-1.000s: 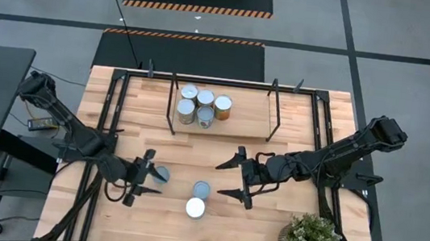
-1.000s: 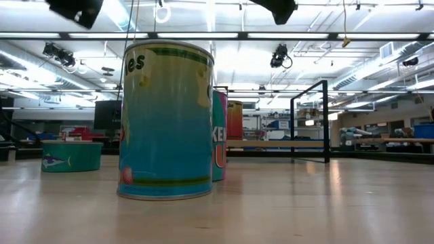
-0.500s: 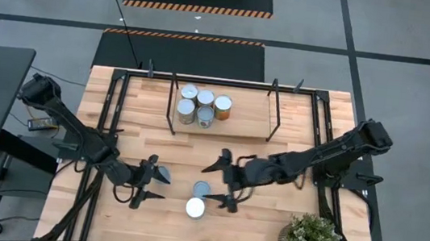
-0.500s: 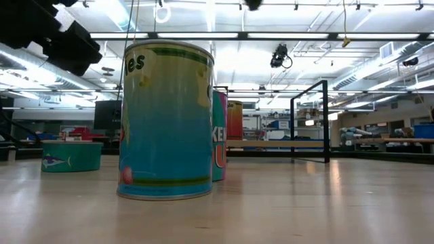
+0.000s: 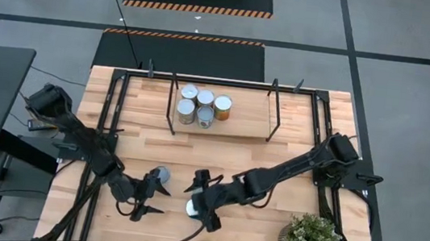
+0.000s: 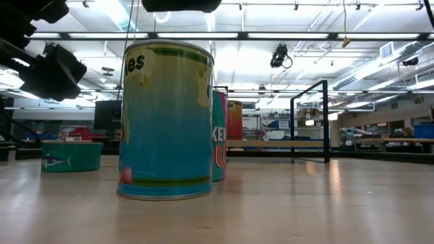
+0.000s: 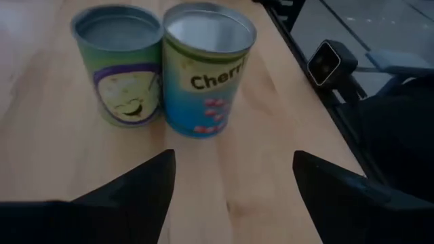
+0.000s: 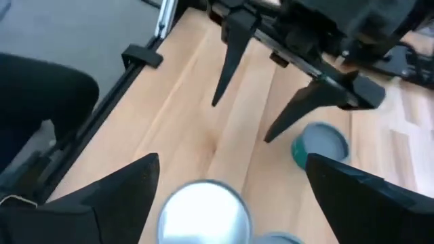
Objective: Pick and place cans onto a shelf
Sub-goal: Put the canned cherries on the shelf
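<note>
You're on a light-wood tabletop (image 5: 293, 150) above grey floor. Five cans (image 5: 203, 106) sit on the shelf (image 5: 248, 118). The white-topped can (image 8: 203, 211) lies between the right gripper (image 5: 195, 210)'s wide-spread fingers; the left gripper (image 5: 149, 196) gapes beside a low teal tin (image 5: 162, 174).

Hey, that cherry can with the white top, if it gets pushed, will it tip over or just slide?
The cherry can stands upright on a flat base, so a low push probably slides it. It is taller than wide, so a high push might tip it, and its round side would then likely roll. It looks rigid, so the open right gripper should not dent it.
</note>
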Tool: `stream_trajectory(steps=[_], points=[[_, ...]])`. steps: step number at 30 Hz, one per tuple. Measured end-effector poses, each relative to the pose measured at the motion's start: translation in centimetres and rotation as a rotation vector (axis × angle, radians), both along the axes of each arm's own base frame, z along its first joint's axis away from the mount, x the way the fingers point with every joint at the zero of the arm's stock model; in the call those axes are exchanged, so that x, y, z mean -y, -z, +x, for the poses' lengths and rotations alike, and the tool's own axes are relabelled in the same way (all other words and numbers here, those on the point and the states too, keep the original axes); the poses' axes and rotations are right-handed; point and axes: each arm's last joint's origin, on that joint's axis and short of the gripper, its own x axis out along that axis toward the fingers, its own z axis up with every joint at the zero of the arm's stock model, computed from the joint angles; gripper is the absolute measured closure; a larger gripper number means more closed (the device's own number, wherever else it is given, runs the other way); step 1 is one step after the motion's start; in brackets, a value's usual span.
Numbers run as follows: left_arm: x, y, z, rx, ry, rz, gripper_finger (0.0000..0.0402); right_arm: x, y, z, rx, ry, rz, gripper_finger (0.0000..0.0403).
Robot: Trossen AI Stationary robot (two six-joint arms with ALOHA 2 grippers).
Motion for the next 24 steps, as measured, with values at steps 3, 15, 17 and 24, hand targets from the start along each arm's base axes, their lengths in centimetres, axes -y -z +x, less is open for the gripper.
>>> stream_trajectory(steps=[3, 15, 17, 24], points=[[0.5, 0.0, 0.5, 0.005, -0.016, 0.008, 0.0097, -0.8, 0.0, 0.8, -0.05, -0.003, -0.019, 0.0009], [0.2, 0.1, 1.0, -0.018, -0.096, -0.069, 0.0106, -2.1, 1.4, 2.9, -0.235, -0.01, -0.102, 0.0004], [0.2, 0.2, 1.0, -0.018, -0.099, -0.067, 0.0106, -2.3, 1.2, 3.0, -0.224, -0.009, -0.088, 0.0003], [-0.2, 0.0, 1.3, 0.014, -0.169, -0.06, 0.0106, -2.9, 1.7, 2.8, -0.223, 0.055, -0.119, 0.0004]])
